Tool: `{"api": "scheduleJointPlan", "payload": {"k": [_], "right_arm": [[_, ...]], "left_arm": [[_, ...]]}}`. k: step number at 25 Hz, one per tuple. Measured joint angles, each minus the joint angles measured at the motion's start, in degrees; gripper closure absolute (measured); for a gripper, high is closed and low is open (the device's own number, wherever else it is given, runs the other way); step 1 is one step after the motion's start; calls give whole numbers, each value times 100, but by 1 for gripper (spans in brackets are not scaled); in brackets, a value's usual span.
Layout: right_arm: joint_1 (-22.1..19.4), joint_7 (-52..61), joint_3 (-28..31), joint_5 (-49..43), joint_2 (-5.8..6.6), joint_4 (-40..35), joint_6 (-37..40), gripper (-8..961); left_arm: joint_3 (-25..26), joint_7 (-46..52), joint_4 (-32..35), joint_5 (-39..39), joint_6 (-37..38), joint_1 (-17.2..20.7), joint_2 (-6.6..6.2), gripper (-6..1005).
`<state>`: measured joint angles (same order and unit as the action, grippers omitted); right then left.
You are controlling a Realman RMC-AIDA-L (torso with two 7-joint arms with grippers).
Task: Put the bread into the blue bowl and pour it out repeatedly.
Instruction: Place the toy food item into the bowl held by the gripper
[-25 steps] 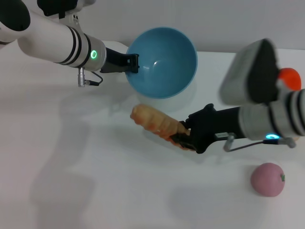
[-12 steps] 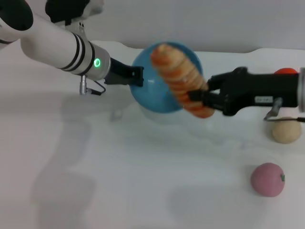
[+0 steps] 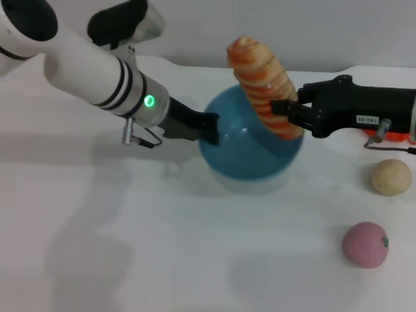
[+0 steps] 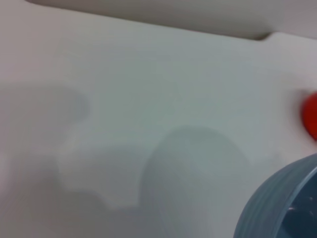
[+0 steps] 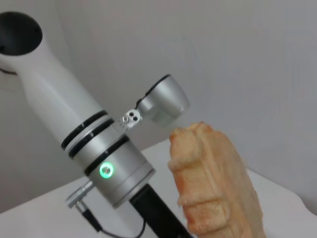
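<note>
1. Left arm reaches in from upper left of head view; green light on its wrist. Left gripper [image 3: 209,128] is clamped on the near-left rim of the blue bowl [image 3: 244,153].
2. Blue bowl sits mid-worktop, its open inside facing the camera, apparently lifted, a faint shadow on the worktop [image 3: 130,247] beneath. Left wrist view shows only a slice of the bowl [image 4: 282,208] at one corner & a red thing [image 4: 311,116] at the edge.
3. Bread [image 3: 265,88] is in the air, above & partly in front of the bowl's far-right side, standing nearly upright, striped side showing. Not inside the bowl.
4. Right gripper [image 3: 285,114] pinches the bread's lower end, arm coming in from the right. Right wrist view: bread [image 5: 218,188] up close, left arm behind it.
5. Right side of worktop: tan ball [image 3: 390,177], then pink ball [image 3: 364,244] nearer the camera, both well apart from the bowl.
</note>
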<state>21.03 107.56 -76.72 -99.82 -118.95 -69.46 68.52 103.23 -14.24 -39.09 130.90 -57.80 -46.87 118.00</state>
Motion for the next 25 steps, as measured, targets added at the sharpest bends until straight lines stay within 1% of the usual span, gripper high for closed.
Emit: {"api": "scheduleJointPlan", "payload": {"k": [4, 7, 12, 15, 20, 25], "right_arm": [[79, -529, 3, 485, 5, 466, -122, 782], [117, -856, 6, 704, 5, 686, -151, 788], [252, -891, 9, 713, 13, 999, -157, 780], [243, -883, 12, 709, 17, 1030, -158, 767], [177, -867, 50, 697, 28, 987, -124, 633], [35, -865, 85, 703, 30, 874, -128, 632]], "left_arm": [[-385, 0, -63, -300, -87, -62, 3, 999], [-445, 0, -74, -343, -117, -92, 5, 999], [-465, 0, -105, -408, -179, -113, 14, 999], [-467, 0, -108, -413, -189, -113, 14, 999], [-471, 1, -108, -416, -194, -106, 10, 999], [-447, 5, -108, -396, -174, -88, -13, 999]]}}
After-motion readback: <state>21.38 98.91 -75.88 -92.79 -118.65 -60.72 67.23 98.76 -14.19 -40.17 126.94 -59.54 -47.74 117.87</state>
